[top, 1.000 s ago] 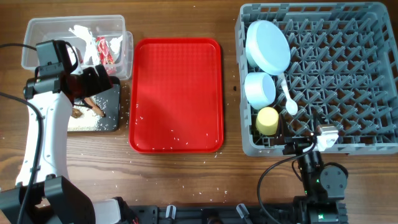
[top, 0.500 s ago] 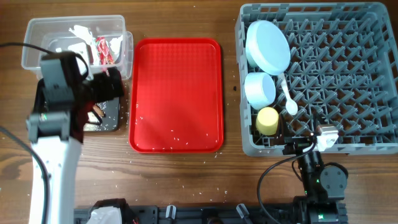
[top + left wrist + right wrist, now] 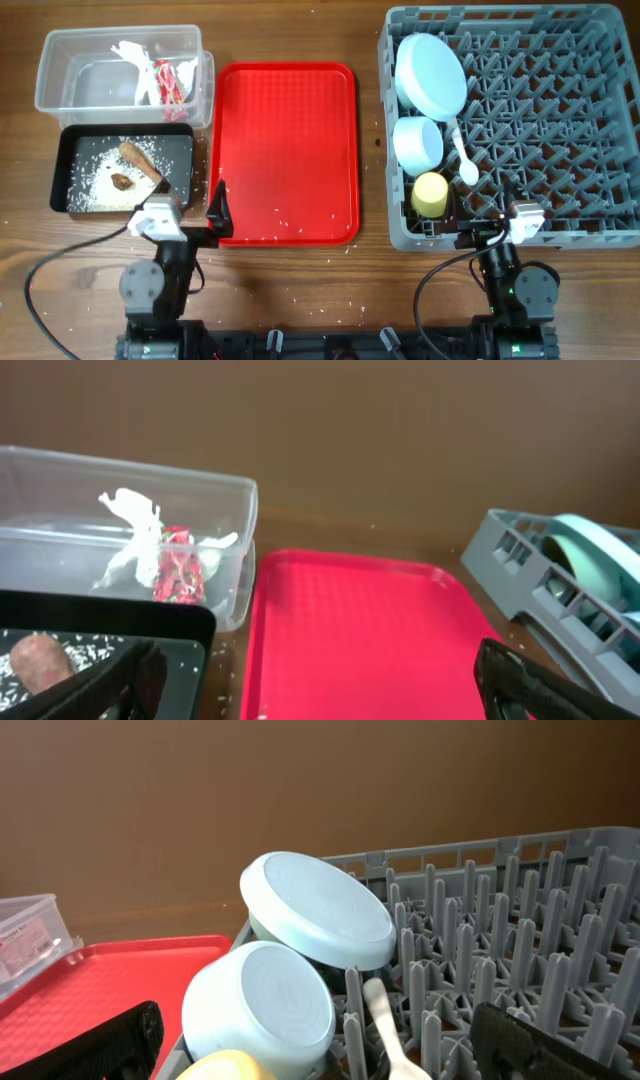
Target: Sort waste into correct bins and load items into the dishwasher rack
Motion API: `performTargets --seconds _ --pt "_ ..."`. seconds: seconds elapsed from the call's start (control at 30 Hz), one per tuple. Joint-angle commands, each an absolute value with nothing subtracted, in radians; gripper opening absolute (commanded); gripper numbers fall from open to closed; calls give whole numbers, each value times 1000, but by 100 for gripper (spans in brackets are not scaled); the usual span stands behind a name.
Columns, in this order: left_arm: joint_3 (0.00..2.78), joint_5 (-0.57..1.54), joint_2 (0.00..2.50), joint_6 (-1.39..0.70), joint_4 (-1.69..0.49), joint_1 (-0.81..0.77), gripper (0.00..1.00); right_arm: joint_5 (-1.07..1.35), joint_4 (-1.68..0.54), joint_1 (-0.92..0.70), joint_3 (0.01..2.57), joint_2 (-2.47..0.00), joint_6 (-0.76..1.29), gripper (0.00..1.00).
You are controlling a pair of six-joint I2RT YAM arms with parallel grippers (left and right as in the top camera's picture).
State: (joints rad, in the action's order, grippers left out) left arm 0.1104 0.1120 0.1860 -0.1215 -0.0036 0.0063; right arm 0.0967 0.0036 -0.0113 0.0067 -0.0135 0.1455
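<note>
The clear tub point(image 3: 60, 95) holds the red-and-white wrapper point(image 3: 168, 80), also seen in the left wrist view point(image 3: 180, 565). The black tray point(image 3: 70, 200) holds rice crumbs, a brown stick point(image 3: 140, 160) and a brown lump point(image 3: 122, 181). The grey rack point(image 3: 560, 120) holds the pale teal bowl point(image 3: 430, 72), small white bowl point(image 3: 418, 143), yellow cup point(image 3: 431, 193) and white spoon point(image 3: 463, 152). I cannot make out a separate plate. My left gripper point(image 3: 185, 222) is open and empty at the front edge, below the black tray. My right gripper point(image 3: 492, 222) is open and empty at the rack's front wall.
The flat red serving tray point(image 3: 285, 150) lies between the bins and the rack, with a few rice crumbs near its front edge. More crumbs are scattered on the wooden table around the black tray. Cables run along the front by both arm bases.
My left arm has pulled back from over the black tray to the table's front edge, so the tray's contents now show. The right arm has not moved.
</note>
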Motion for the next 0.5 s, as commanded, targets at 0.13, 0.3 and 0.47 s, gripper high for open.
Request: performTargets --seconds 0.13,0.3,0.47 --pt "19 89 38 -139 6 2 100 90 6 -14 5 -5 157 100" --pt "6 89 2 -138 -28 2 100 90 6 -14 5 -5 157 100" --pt "6 86 2 -142 -70 3 100 90 6 -14 5 -5 157 100"
